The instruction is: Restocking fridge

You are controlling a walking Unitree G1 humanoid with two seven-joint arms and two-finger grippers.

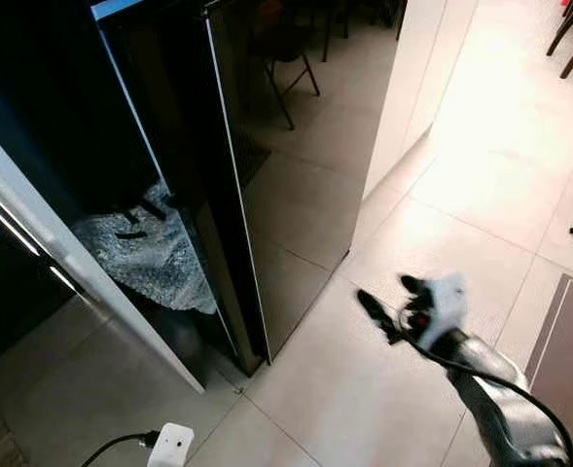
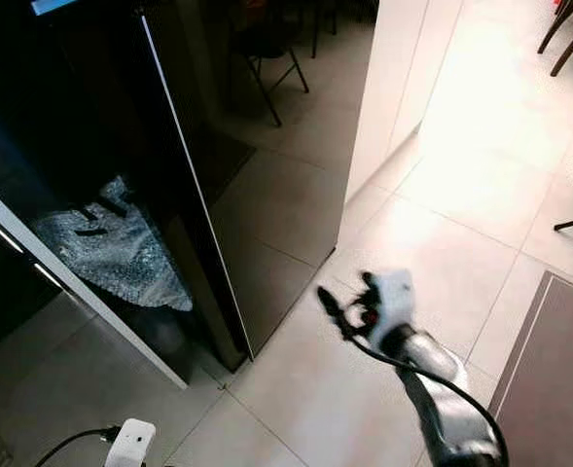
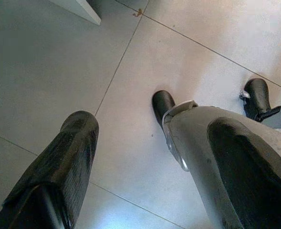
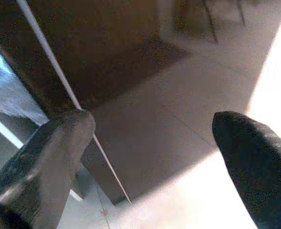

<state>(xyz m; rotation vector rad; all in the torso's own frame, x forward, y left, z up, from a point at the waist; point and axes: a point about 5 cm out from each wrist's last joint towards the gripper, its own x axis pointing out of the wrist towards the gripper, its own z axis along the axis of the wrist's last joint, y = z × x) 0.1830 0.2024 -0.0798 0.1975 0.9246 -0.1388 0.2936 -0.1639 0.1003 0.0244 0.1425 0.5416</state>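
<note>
Right gripper [image 1: 393, 306], fingers spread and empty, reaches toward ten o'clock; the glossy fridge door [image 1: 286, 165] looks heavy, best taken by its edge.

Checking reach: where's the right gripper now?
Head views: right gripper raised over the tiled floor, robot's right of the fridge's glossy dark door, jaws open, empty.

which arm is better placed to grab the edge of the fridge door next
Right, probably. The right gripper is raised, fingers open, pointing toward the glossy dark fridge door, whose edge lies just ahead of it in the right wrist view. The left gripper hangs low, aimed at the tiled floor.
</note>
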